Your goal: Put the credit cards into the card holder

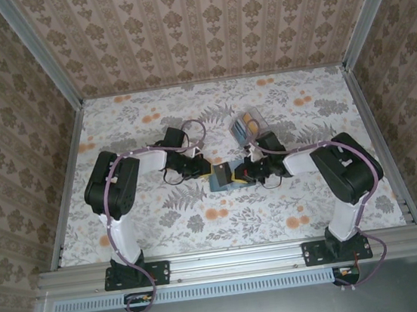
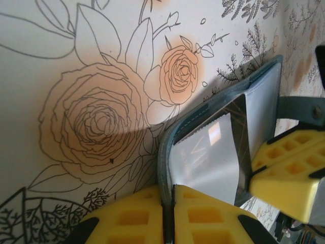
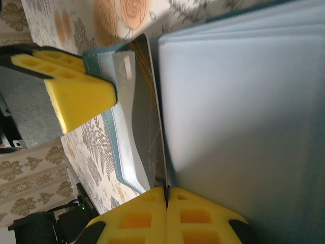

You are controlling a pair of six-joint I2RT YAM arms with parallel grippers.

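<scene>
Arms bent inward; left hand (image 1: 207, 170) and right hand (image 1: 249, 171) clamped, tips facing.

Around me stood walls (image 1: 199, 20) papered in a beige damask pattern. Under me lay a pale table (image 1: 164, 230) printed with grey leaves and orange roses, edged by metal rails (image 1: 236, 257).

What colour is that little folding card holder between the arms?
The card holder is teal outside, pale blue-grey inside; clearest in left wrist view.

My overhead view has a tabletop (image 1: 202, 225) printed with grey leaves and orange blooms at centre, with beige patterned walls (image 1: 199, 20) above and at both sides. A metal rail (image 1: 236, 259) crosses the bottom.
</scene>
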